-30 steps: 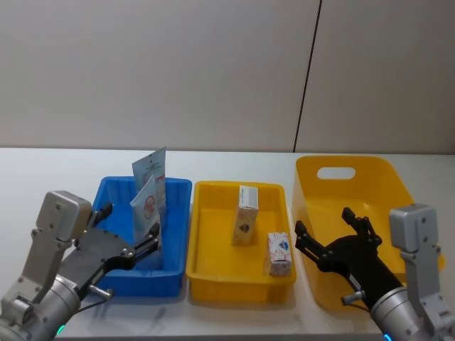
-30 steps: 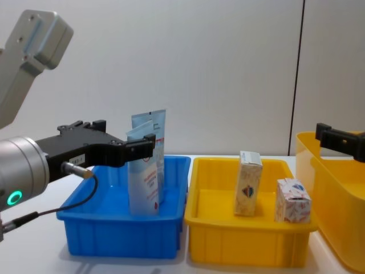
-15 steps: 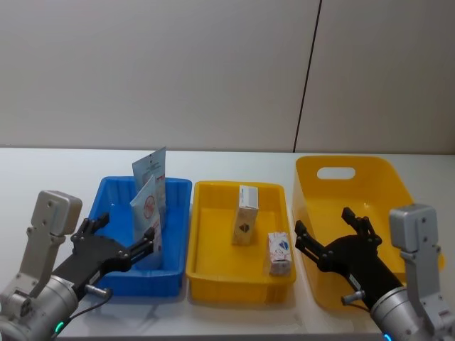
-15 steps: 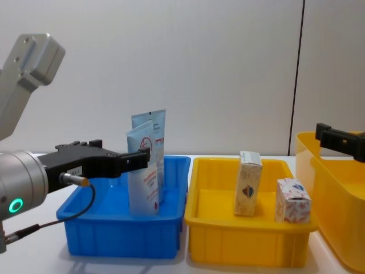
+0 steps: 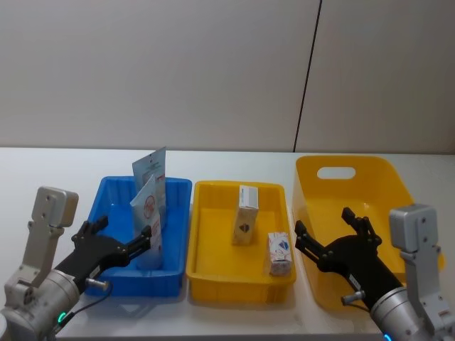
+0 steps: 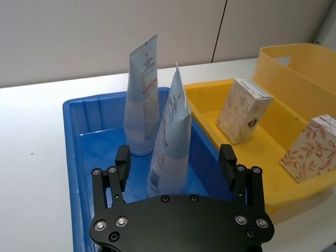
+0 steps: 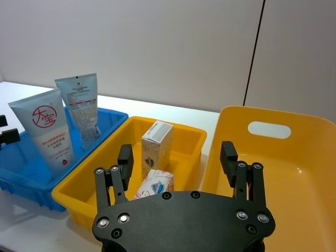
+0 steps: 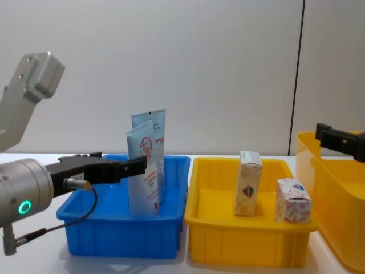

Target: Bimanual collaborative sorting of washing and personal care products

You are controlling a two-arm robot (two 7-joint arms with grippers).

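While the large yellow bin (image 5: pixel 398 186) shows no product inside, the blue tray (image 5: pixel 135 283) holds 2 standing tubes (image 5: pixel 150 169) and the yellow tray (image 5: pixel 242 290) 2 boxes (image 5: pixel 246 213), so the sorting looks still to be done. The left gripper (image 5: pixel 124 229) hovers over the blue tray's near end, jaws spread wide just short of the front tube (image 5: pixel 147 209). The right gripper (image 5: pixel 322 222) hangs over the bin's near left corner, its jaws also spread and holding nothing.

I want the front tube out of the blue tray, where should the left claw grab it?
Probably mid-body on the nearer tube, from the near side of the blue tray: it stands upright, thin edge toward the open left claw, which would meet its flat faces.
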